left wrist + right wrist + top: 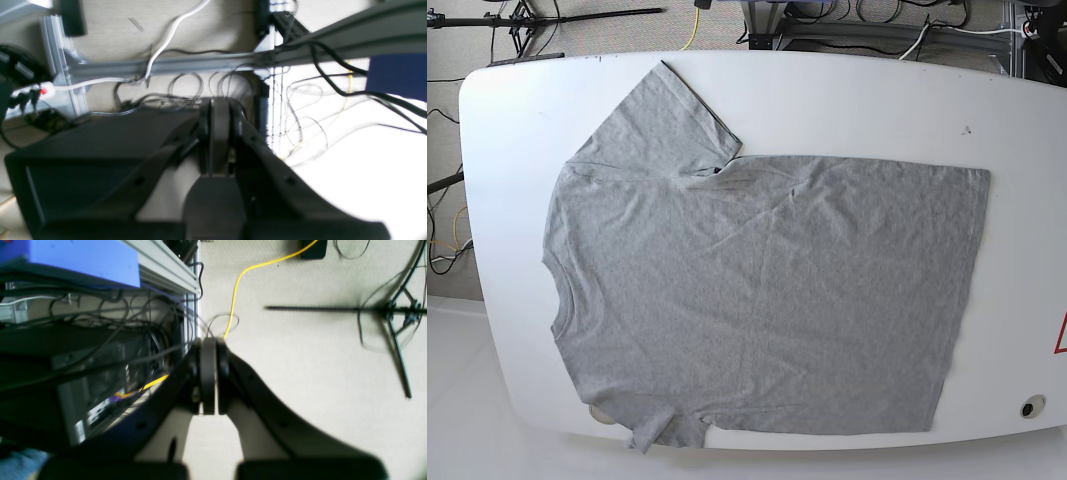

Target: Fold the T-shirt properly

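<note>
The heather-grey T-shirt (757, 290) lies spread flat on the white table (847, 100) in the base view. Its round neck (552, 280) points left and its hem (972, 290) lies to the right. One sleeve (662, 120) spreads toward the far edge. The other sleeve (652, 430) is bunched at the near table edge. Neither arm shows in the base view. In the left wrist view my left gripper (218, 110) is shut on nothing, facing the floor. My right gripper (208, 346) is likewise shut and empty over carpet in the right wrist view.
Under the left gripper sit a black box (83, 160), tangled cables and an aluminium frame rail (186, 65). Near the right gripper are a yellow cable (235, 290), a blue box (80, 258) and a tripod (397, 316). A round hole (1030, 407) marks the table's near right corner.
</note>
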{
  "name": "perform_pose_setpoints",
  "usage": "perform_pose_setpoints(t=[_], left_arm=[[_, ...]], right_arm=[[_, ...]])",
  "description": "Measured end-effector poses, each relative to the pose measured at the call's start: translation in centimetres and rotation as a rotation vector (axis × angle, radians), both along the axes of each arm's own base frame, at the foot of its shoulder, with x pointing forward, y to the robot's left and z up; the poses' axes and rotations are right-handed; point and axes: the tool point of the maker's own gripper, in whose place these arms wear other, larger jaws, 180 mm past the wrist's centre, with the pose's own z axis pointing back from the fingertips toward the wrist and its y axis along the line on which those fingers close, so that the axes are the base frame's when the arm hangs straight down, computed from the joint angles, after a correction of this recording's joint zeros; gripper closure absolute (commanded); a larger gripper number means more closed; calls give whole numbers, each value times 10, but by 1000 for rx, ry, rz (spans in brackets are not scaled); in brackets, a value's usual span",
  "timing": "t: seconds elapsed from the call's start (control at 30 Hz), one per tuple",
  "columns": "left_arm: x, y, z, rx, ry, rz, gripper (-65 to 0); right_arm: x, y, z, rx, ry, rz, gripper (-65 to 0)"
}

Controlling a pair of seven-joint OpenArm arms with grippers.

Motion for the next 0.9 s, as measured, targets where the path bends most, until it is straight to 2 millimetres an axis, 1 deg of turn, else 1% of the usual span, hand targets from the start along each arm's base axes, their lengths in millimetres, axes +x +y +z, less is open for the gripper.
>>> perform_pose_setpoints(t=[0.07, 0.1, 0.23, 0.3, 0.37, 0.4, 0.47, 0.57, 0.7, 0.9], left_arm=[[5, -3, 9, -17, -37, -14, 0], [6, -4, 12, -20, -44, -19, 0], [3, -10, 19, -26, -36, -32, 0], [5, -14, 25, -36, -49, -41, 0], [6, -17, 32, -39, -44, -48, 0], [8, -17, 36, -41, -54, -49, 0], [14, -17, 42, -41, -80, -53, 0], [24, -14, 48, -38, -105, -54, 0], [35, -10, 58, -35, -143, -46, 0], [37, -10, 69, -38, -162, -55, 0]], right_arm=[[5, -5, 9, -1, -25, -3, 0], [4, -7, 11, -5, -21, 4, 0], [2, -14, 18, -15, 16, 6, 0], [6, -16, 23, -12, 14, 6, 0], [5, -19, 31, -6, 39, -19, 0], [8, -20, 37, -4, 27, -29, 0], [18, -20, 49, 4, -30, -25, 0], [16, -21, 53, 8, -16, -24, 0], [26, -22, 65, 12, -64, -28, 0], [40, -19, 83, 17, -132, -10, 0]])
